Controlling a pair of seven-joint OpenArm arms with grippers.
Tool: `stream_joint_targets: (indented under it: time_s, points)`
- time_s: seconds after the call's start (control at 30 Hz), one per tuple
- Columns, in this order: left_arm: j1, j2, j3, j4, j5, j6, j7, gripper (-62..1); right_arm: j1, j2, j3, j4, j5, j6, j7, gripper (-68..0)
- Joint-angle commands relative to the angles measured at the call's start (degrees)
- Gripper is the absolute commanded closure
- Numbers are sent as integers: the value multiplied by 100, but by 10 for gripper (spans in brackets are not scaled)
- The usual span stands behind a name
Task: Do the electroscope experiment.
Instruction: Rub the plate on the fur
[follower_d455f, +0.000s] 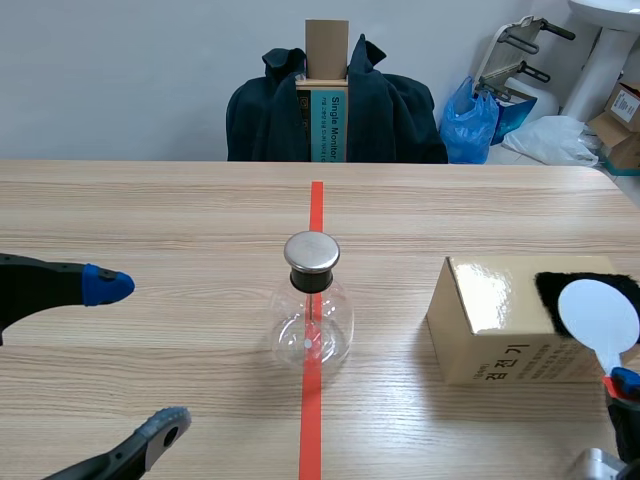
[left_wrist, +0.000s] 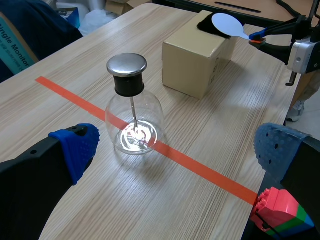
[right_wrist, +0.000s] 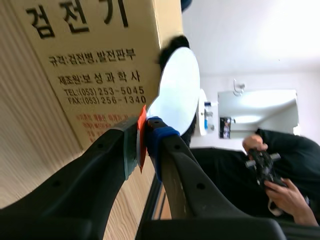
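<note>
The electroscope (follower_d455f: 312, 300) is a clear glass flask with a round metal cap, a rod running down inside it. It stands on the orange tape line mid-table. My left gripper (follower_d455f: 135, 358) is open to its left; in the left wrist view the electroscope (left_wrist: 134, 115) stands ahead of the left gripper (left_wrist: 177, 150). My right gripper (follower_d455f: 620, 385) is shut on the orange handle of a white round paddle (follower_d455f: 597, 312). The paddle (right_wrist: 177, 90) lies against black fur (follower_d455f: 585, 283) on top of a cardboard box (follower_d455f: 500, 320). The right gripper (right_wrist: 142, 140) is beside the box (right_wrist: 90, 65).
A chair draped with a dark jacket (follower_d455f: 390, 115) stands behind the table's far edge, and a blue bag (follower_d455f: 470, 122) lies to its right. A person's hands (right_wrist: 280, 190) show behind the paddle. A coloured brick block (left_wrist: 280, 215) sits by my left gripper's right finger.
</note>
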Motion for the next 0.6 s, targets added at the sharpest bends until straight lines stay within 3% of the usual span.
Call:
stream_joint_targets:
  time_s: [0.0, 0.1, 0.17, 0.23, 0.3, 0.37, 0.43, 0.47, 0.57]
  points:
    - [-33, 46, 48, 24, -35, -11, -96, -623, 55, 105, 184, 83, 109, -20, -262, -8]
    - [-33, 46, 48, 24, -24, -11, -96, -623, 55, 133, 208, 83, 52, 192, 597, -8]
    - [-33, 46, 48, 24, -24, -11, -96, -623, 70, 127, 208, 85, 42, 127, 970, -8]
    - [-33, 46, 48, 24, -22, -9, -96, -623, 70, 98, 210, 105, 136, -111, 507, -8]
    - [-33, 46, 48, 24, -20, -9, -94, -623, 66, 116, 238, 105, 151, -74, 57, -8]
    - [-33, 46, 48, 24, -4, -9, -96, -623, 68, 153, 236, 105, 87, 199, 428, -8]
    - [-33, 48, 48, 24, 48, -9, -96, -623, 90, 162, 205, 105, 24, 258, 1040, -8]
    - [-33, 48, 48, 24, 87, -9, -96, -623, 103, 146, 197, 107, 22, 256, 1110, -8]
    - [-33, 46, 48, 24, 129, 4, -96, -623, 133, 96, 219, 105, 66, 245, 190, -8]
